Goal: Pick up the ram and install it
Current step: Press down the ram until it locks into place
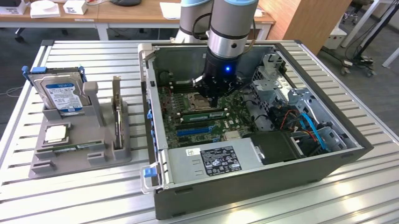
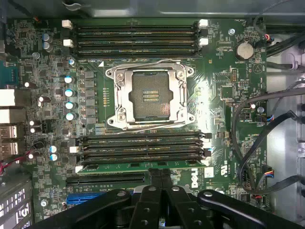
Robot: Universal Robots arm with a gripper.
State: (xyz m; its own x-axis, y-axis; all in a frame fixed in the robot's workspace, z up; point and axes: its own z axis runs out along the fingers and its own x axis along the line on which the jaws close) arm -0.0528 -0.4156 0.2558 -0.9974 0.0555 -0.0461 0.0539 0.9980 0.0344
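The ram, a long thin green circuit-board stick [image 2: 143,167], lies seated lengthwise in the memory slot nearest the gripper, alongside a bank of black slots beside the processor socket. The black two-fingered gripper [image 2: 160,175] stands directly over the stick's middle, fingers [image 2: 156,177] pressed together with no gap, their tips on or just above its top edge; contact cannot be confirmed. The fingers are not clamped around the stick.

In the exterior view, the grey-and-silver arm reaches down into the open dark grey metal computer case [image 1: 249,186], the gripper [image 1: 215,99] low over the green motherboard [image 1: 187,105], a blue light lit on the wrist. The ram [image 1: 201,114] appears as a thin green strip just beneath the fingers. At the exterior view's left sits a grey moulded parts holder [image 1: 62,156] on the ribbed aluminium table [image 1: 349,196], carrying a silver hard drive with blue-white label [image 1: 62,95] stood upright and a dark expansion card [image 1: 117,116] on edge.

The wrist view adds board detail: the square silver-framed processor socket [image 2: 150,98], open with gold contacts, a second bank of black slots [image 2: 136,40] with white latches beyond it, rows of cylindrical capacitors, black cables looped at the side.
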